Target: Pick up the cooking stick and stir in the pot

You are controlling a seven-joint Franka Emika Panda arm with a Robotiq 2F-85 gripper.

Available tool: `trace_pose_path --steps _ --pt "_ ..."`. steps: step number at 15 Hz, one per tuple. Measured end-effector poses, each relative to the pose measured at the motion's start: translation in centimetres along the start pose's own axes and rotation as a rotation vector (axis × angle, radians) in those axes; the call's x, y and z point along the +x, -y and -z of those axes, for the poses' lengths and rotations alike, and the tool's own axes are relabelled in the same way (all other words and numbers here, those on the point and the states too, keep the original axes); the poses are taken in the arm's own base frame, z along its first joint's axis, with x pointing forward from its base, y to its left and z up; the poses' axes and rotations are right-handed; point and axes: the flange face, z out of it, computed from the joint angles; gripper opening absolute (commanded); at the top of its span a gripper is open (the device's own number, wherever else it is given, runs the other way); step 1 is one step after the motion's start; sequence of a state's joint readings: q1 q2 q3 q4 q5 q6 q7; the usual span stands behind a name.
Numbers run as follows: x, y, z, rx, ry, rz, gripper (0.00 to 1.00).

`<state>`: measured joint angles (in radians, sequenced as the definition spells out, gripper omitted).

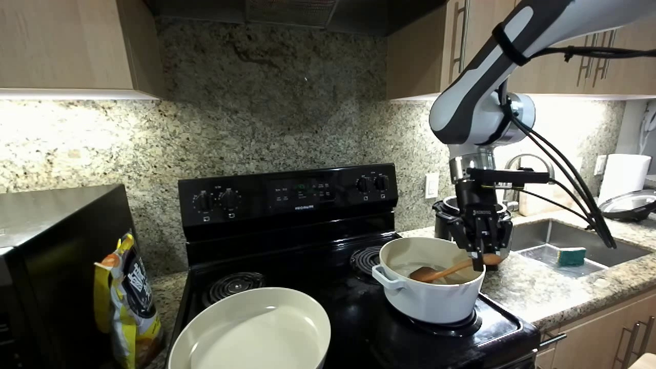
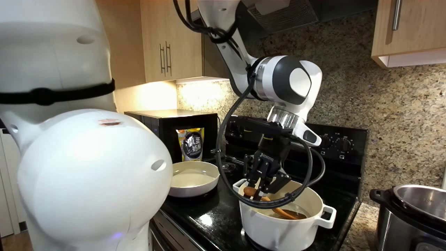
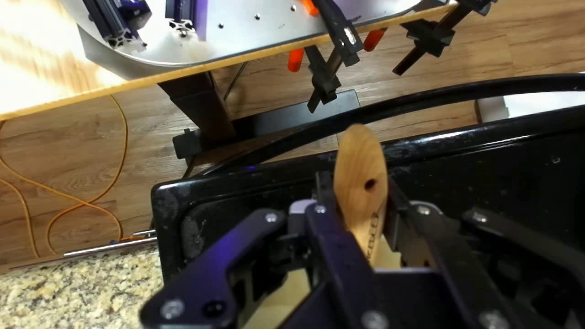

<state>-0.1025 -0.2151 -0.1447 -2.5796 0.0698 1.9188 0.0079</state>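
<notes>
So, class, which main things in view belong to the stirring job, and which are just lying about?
Belongs to the job:
wide round white pot
brown wooden spoon, head in the pot
black gripper, closed on the spoon's handle

Just lying about:
shallow round cream pan
yellow-and-black printed bag
round steel-and-black cooker
green-and-white sponge

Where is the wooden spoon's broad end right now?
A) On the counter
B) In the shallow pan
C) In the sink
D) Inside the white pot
D, as both exterior views show the wooden spoon slanting from the fingers down into the white pot, broad end within its walls.
</notes>
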Motion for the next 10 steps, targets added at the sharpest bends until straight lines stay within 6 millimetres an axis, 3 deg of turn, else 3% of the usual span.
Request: trace_pose_path --steps 4,10 --pt "2.8 0.6 0.8 -0.015 0.065 0.072 0.10" --pt "4.5 2.7 -0.7 -0.059 0.184 0.205 0.10"
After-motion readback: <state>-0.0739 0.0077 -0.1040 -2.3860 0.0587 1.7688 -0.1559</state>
